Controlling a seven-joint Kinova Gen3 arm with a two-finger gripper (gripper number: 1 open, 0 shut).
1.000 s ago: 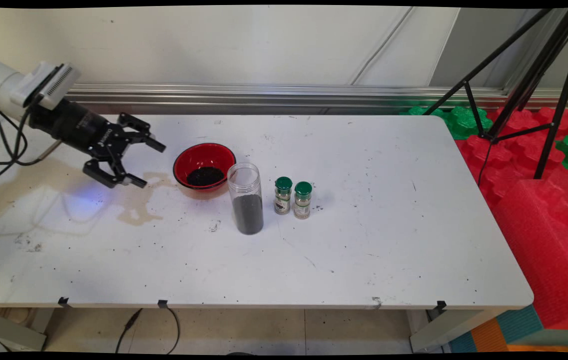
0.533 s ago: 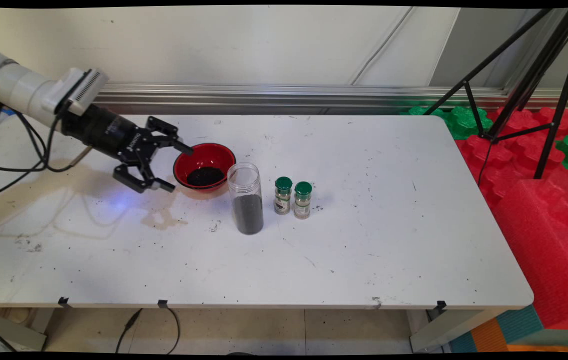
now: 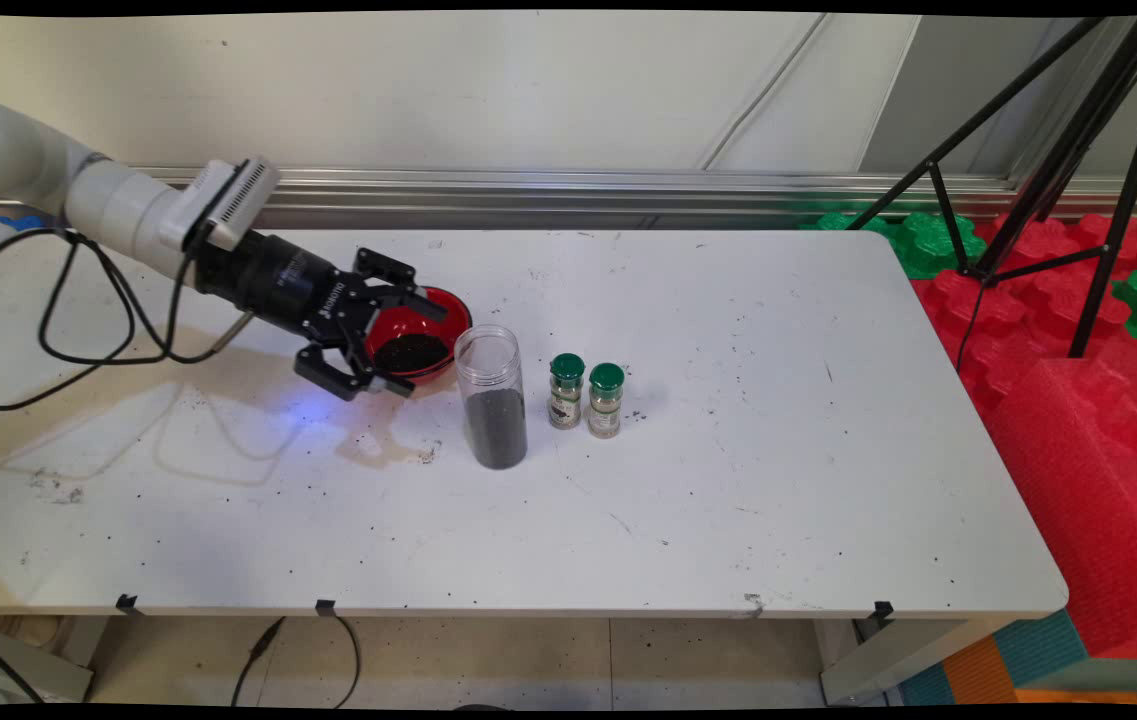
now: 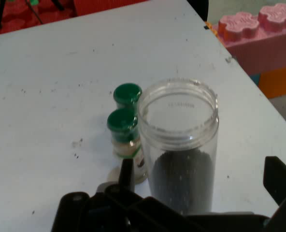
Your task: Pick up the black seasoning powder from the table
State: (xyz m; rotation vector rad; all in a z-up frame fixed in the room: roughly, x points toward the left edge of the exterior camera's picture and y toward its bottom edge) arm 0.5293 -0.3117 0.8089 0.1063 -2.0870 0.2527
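Red bowl, clear jar of black grains, green-capped bottles.

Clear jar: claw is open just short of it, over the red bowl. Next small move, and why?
Probably ease the claw forward toward the clear jar. It is open, one finger right of the jar, the other left, but not yet around it. It hangs over the red bowl, so stay level. Spice bottles stand just beyond.

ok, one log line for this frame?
tool: open, over red bowl of black grains | beside it: clear open jar, black grains | two green-capped spice jars | white table
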